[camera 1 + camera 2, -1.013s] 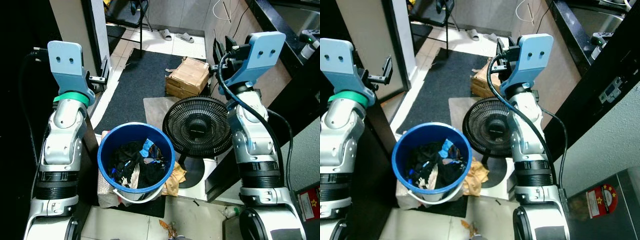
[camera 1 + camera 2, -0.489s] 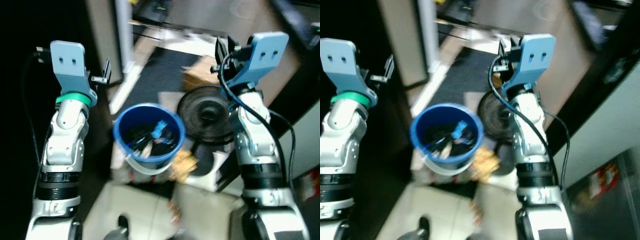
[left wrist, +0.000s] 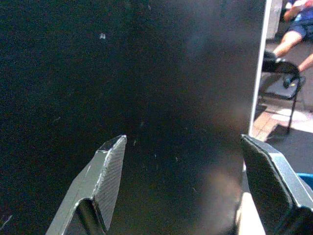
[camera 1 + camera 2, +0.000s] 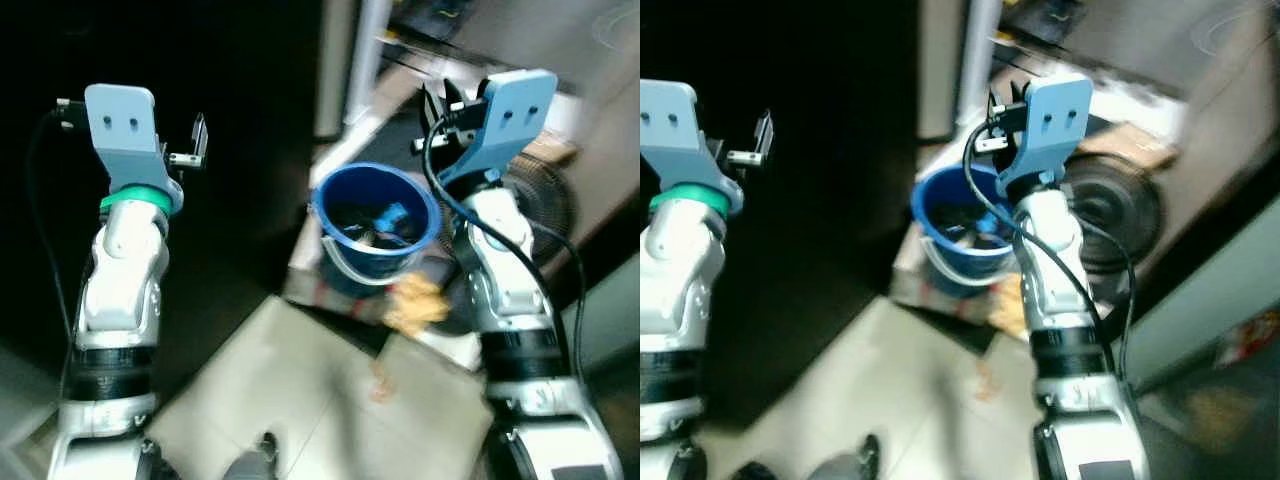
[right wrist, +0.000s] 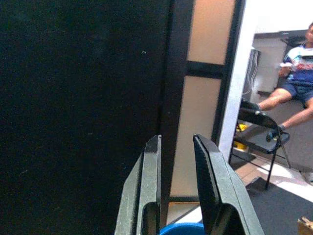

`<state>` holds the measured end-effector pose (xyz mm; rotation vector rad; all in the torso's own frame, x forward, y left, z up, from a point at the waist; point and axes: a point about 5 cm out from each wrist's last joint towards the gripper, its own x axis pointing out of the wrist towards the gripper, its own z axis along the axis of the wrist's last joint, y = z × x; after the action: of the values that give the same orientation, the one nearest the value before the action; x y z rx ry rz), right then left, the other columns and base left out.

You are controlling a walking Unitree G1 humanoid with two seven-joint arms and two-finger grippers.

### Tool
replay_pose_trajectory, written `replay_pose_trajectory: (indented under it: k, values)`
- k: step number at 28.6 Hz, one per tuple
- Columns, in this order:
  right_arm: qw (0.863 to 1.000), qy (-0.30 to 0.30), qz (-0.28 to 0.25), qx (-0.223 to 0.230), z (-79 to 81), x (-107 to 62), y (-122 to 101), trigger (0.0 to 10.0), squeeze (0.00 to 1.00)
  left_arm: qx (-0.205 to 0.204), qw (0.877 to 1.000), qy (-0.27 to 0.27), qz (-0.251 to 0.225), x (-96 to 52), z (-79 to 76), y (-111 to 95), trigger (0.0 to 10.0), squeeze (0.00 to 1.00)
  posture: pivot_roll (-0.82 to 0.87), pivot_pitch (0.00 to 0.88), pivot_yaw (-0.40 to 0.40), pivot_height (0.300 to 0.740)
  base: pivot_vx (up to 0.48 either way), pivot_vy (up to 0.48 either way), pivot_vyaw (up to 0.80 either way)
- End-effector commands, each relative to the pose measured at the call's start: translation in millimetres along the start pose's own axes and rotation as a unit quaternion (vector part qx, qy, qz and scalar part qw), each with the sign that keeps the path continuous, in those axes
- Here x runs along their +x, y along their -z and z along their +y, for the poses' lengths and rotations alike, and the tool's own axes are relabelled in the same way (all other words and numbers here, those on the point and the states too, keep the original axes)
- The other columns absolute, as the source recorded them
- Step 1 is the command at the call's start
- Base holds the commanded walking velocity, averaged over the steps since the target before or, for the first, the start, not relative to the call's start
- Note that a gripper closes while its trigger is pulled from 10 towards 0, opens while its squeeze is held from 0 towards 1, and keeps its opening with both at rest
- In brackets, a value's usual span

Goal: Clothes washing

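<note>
Jaws on the left gripper (image 3: 183,161) stood wide apart and held nothing, facing a dark panel (image 3: 122,73); those on the right gripper (image 5: 177,161) were nearly closed, a thin gap between the fingers, also empty. Both arms were raised in front of the robot.

From the wrist views I could see a person (image 5: 298,93) seated behind a folding chair (image 5: 261,127) beyond a doorway, which the blurred head views did not catch. The head views showed the blue bucket (image 4: 375,215) on the floor just beside the right arm, with a black fan (image 4: 1110,215) behind it and some brown paper (image 4: 415,300) against its base.

Compared with a second earlier, the whole scene had slid right and upward, so the camera had turned left; the bucket itself had not moved.

Dark clothes (image 4: 365,222) with a bright blue scrap (image 4: 393,213) lay heaped inside the bucket, its white handle hanging down the front.
</note>
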<state>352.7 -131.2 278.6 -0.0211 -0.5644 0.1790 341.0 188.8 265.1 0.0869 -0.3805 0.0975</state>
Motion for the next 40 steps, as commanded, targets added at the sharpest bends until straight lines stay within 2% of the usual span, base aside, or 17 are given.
replay_pose_trajectory:
  k: [1, 34, 40]
  values:
    - [1.0, 0.015, -0.01, 0.001, -9.2, -0.4, -4.2, 10.0, 0.0, 0.003, 1.0, 0.009, -0.001, 0.7, -5.9, 1.0, 10.0, 0.0, 0.02, 0.061, -0.029, 0.74, 0.0, 0.0, 0.0]
    - [1.0, 0.01, -0.006, 0.01, -9.4, 1.9, -1.9, 10.0, 0.0, 0.005, 1.0, 0.013, -0.005, 2.5, -6.3, 1.5, 10.0, 0.0, 0.02, 0.044, -0.035, 0.74, 0.433, 0.0, 0.0]
    - [1.0, 0.012, 0.003, 0.012, -10.2, 1.6, 1.0, 10.0, 0.0, 0.004, 1.0, 0.014, -0.003, 2.6, -6.7, 2.0, 10.0, 0.0, 0.02, 0.049, -0.033, 0.74, 0.409, 0.0, -0.8]
